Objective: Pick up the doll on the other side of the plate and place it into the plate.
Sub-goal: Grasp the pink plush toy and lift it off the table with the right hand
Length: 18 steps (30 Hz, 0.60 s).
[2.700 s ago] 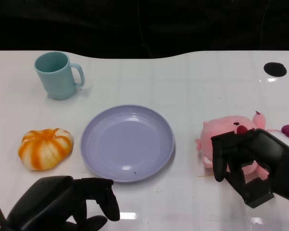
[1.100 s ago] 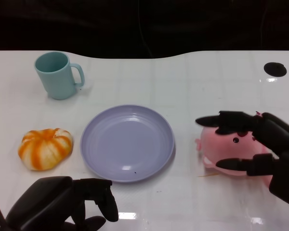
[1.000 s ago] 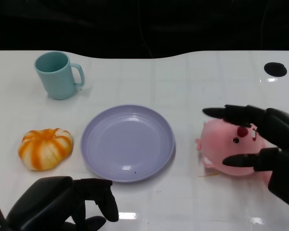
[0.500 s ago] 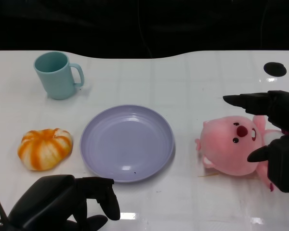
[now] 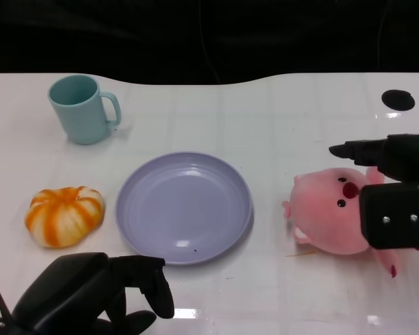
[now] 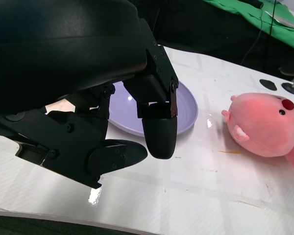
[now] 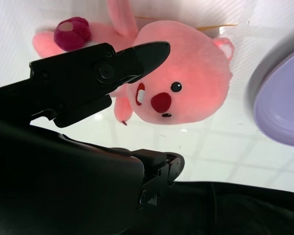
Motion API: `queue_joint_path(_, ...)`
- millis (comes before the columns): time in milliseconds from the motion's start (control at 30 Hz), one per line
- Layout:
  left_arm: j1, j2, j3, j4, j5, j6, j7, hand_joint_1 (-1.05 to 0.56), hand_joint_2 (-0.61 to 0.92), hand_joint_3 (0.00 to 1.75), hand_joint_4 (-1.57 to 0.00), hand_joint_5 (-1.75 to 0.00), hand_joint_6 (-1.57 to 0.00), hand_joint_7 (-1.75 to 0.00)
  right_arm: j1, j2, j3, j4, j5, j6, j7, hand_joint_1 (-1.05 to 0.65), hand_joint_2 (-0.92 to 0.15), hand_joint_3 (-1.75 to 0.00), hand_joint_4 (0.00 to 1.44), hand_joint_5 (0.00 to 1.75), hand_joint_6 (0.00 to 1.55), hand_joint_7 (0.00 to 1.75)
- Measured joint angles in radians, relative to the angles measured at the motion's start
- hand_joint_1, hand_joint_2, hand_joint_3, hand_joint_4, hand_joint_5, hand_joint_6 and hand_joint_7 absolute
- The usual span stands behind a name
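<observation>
Pink plush doll point(image 5: 332, 216) with red nose, lying unheld

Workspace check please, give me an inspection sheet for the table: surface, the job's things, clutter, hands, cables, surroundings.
Surface: white table, glossy, with black round marks near its far right edge.
Job's things: pink doll lies on the table to the right of the purple plate, apart from it; the plate holds nothing.
Clutter: teal mug beyond the plate on the left, upright; orange and white pumpkin left of the plate.
Hands: right hand is over the doll's right part, fingers apart, not holding it; left hand sits at the near edge, fingers curled, holding nothing.
Cables: nothing seen on the table.
Surroundings: dark background; green cloth in the left wrist view.
</observation>
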Motion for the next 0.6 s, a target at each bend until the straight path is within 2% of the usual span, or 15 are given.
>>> queue_joint_path(167,0.0,0.0,-0.004,-0.003,0.006,0.005,0.0,-0.21,0.74,0.67,-0.7,-1.46,-0.76,-1.08,-0.05,0.074,0.015,0.165,0.02,-0.014,-0.038,-0.73,-0.92,-0.07,0.04,0.19,0.16,0.0)
queue_joint_path(367,0.0,0.001,-0.012,-0.005,0.006,0.012,0.0,-0.22,0.74,0.67,-0.69,-1.45,-0.76,-1.08,-0.125,0.124,0.061,0.347,0.017,-0.033,-0.067,-0.75,-0.92,-0.09,0.05,0.19,0.17,0.01)
queue_joint_path(600,0.0,0.002,-0.013,-0.012,0.006,0.018,0.0,-0.22,0.74,0.67,-0.7,-1.45,-0.76,-1.09,-0.198,0.174,0.116,0.496,-0.006,-0.051,-0.106,-0.77,-0.92,-0.11,0.08,0.2,0.2,0.02)
